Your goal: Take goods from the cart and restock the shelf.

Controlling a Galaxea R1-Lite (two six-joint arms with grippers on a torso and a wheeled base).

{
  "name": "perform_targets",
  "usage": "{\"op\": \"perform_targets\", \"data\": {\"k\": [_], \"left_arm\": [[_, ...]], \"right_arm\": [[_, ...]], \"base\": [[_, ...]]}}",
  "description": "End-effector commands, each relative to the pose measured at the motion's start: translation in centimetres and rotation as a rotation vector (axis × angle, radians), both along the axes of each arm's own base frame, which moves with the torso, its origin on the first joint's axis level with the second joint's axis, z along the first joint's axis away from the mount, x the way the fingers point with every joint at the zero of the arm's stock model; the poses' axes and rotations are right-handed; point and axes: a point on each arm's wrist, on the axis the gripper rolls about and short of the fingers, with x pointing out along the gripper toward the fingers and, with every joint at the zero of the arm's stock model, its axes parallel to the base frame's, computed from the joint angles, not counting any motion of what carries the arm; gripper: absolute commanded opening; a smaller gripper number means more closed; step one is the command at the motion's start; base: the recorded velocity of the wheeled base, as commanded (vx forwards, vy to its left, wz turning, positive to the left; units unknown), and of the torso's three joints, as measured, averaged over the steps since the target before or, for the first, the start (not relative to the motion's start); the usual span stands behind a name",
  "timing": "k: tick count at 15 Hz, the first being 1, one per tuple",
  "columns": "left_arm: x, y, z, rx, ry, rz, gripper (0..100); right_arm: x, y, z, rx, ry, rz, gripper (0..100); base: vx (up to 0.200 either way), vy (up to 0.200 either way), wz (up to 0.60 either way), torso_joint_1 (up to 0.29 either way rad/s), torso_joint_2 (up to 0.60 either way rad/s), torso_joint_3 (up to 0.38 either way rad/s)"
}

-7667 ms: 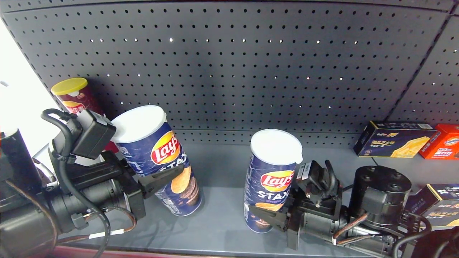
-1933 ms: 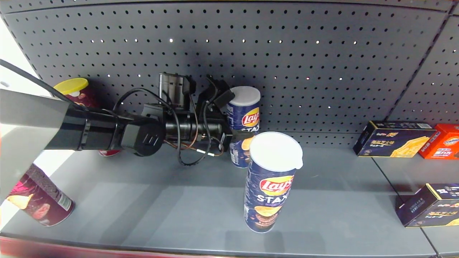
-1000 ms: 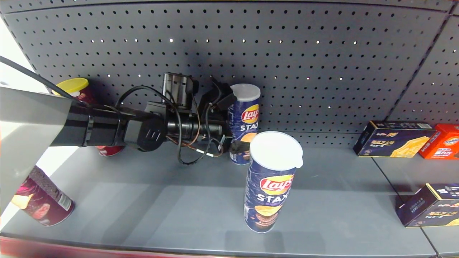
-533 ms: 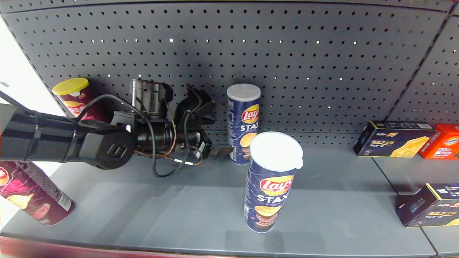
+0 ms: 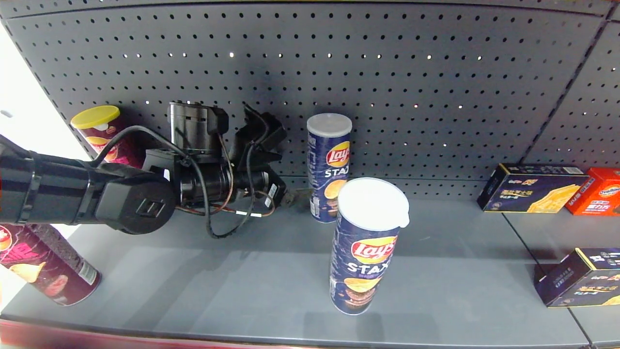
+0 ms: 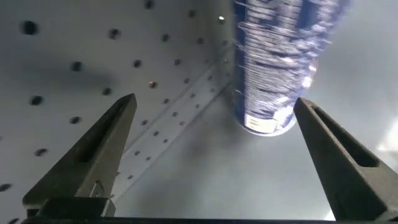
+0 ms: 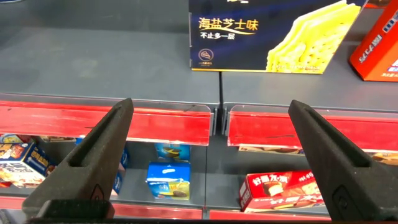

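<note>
Two tall blue cardboard chip cans with white plastic lids stand upright on the grey metal shelf point(image 5: 242, 281). The rear can point(image 5: 329, 167) point(image 6: 280, 62) stands close against the perforated grey back panel point(image 5: 387, 72). The front can point(image 5: 365, 245) stands nearer the shelf's edge, a little to the robot's right of the rear one.

The left arm lies stretched level over the shelf from the robot's left, its wrist near the back panel. The left gripper point(image 5: 296, 195) point(image 6: 214, 102) points sideways at the rear can's lower part. Its fingers are spread wide and hold nothing, and the rear can stands just beyond their tips.

The right gripper point(image 7: 211, 102), also spread and empty, faces a lower shelf edged by a red price rail point(image 7: 155, 118), below a dark-blue cracker box point(image 7: 270, 34).

A maroon can with a yellow lid point(image 5: 104, 133) stands behind the left arm, and a second maroon can point(image 5: 48, 264) stands at the shelf's front left.
</note>
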Motion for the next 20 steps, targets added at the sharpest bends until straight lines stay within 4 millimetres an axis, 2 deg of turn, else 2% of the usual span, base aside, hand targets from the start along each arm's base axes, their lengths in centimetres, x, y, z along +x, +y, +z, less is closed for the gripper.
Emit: {"op": "perform_targets", "data": {"k": [1,5,9,12,13,16,20], "left_arm": [[0.6,-0.5,-0.2,0.001,-0.002,0.001,100],[1.4,-0.7,-0.4,-0.005,0.003,0.057,100],[1.5,-0.6,-0.5,-0.008,-0.004,0.084,100],[1.1,-0.1,-0.6,-0.008,-0.018,0.109,100],[0.4,0.3,-0.4,-0.006,-0.023,0.116,100],[0.4,0.4,-0.5,0.014,-0.026,0.171,100],[0.6,-0.4,-0.4,0.034,-0.047,0.235,100]], "right_arm": [[0.0,0.0,0.0,-0.001,0.001,0.001,100],[0.0,0.0,0.0,-0.001,0.001,0.001,100],[0.0,0.0,0.0,-0.001,0.001,0.001,100],[0.0,0.0,0.0,-0.001,0.002,0.001,100],[0.0,0.0,0.0,-0.001,0.001,0.001,100],[0.0,0.0,0.0,-0.001,0.002,0.001,100],[0.0,0.0,0.0,-0.001,0.001,0.001,100]], "base": [[0.0,0.0,0.0,0.0,0.0,0.0],[0.0,0.0,0.0,0.0,0.0,0.0],[0.0,0.0,0.0,0.0,0.0,0.0],[0.0,0.0,0.0,0.0,0.0,0.0],[0.0,0.0,0.0,0.0,0.0,0.0],[0.0,0.0,0.0,0.0,0.0,0.0],[0.0,0.0,0.0,0.0,0.0,0.0]]}}
